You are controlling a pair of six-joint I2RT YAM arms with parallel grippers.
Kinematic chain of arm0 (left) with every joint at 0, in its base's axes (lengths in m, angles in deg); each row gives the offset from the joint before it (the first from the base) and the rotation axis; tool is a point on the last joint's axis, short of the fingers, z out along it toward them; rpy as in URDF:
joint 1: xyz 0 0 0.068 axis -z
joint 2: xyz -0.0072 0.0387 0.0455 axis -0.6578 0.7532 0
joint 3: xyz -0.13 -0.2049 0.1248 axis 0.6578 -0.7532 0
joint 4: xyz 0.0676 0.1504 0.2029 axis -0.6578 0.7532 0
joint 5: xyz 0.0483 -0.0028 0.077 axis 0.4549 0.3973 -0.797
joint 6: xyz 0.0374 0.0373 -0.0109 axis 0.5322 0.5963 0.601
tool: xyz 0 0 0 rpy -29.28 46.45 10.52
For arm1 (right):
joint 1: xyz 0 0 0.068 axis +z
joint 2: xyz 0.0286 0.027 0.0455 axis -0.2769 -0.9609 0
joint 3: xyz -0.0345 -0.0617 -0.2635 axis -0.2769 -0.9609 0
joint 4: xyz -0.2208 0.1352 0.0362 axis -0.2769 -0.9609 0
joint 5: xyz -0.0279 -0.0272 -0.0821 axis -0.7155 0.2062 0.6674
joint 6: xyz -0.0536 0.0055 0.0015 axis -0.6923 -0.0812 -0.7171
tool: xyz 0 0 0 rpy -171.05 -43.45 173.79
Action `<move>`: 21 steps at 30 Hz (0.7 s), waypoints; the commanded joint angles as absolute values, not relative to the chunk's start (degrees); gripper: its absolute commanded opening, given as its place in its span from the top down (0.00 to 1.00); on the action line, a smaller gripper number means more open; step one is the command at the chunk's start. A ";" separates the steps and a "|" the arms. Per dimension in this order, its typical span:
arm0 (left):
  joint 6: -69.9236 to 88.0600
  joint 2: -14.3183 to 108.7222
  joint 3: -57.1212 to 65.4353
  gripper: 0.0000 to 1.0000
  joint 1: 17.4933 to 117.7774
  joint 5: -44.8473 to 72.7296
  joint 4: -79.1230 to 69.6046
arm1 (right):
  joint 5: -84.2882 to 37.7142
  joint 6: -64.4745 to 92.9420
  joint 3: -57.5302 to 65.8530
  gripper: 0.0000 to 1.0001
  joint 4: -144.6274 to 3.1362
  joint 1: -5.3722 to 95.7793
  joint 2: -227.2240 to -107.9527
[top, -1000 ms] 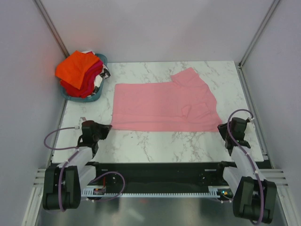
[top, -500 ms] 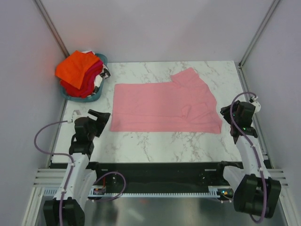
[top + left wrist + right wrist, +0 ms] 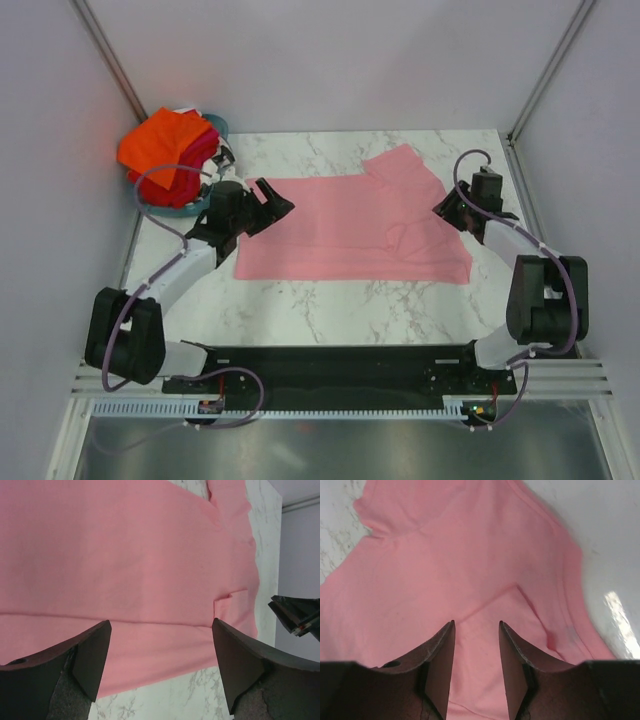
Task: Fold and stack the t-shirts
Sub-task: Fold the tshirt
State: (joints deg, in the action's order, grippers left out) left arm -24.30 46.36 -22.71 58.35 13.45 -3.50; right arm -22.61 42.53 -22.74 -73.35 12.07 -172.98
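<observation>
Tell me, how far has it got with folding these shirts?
Early. Done: the light pink cloth t-shirt lies spread flat on the marble table. In hand: nothing; the left gripper and right gripper hover open over its ends. Left: folding it, plus the orange and red shirts heaped in the teal basket; no stack exists.

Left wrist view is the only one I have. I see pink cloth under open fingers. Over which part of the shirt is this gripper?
Observer: The left gripper hangs over the far left corner of the pink shirt.
Operator: Is more laundry nearby?
Observer: Yes. An orange shirt lies on top in the basket, at the far left beyond that gripper.
Operator: And the other arm?
Observer: The right gripper is over the sleeve end, jaws parted, gripping nothing.
</observation>
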 commanded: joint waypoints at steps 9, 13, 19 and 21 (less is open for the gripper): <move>-15.13 64.16 -4.65 0.12 55.82 5.94 -6.08 | -16.00 36.95 11.12 0.49 -78.58 15.64 -198.73; -14.60 70.83 0.44 0.12 54.67 7.08 -6.08 | -16.35 36.86 23.23 0.48 -80.52 17.22 -208.64; -15.30 77.52 8.00 0.12 52.56 9.89 -6.08 | -17.67 37.21 39.95 0.45 -83.41 17.39 -220.86; -15.65 79.98 10.03 0.12 51.60 10.77 -6.17 | -18.02 37.13 44.08 0.41 -83.95 17.31 -223.86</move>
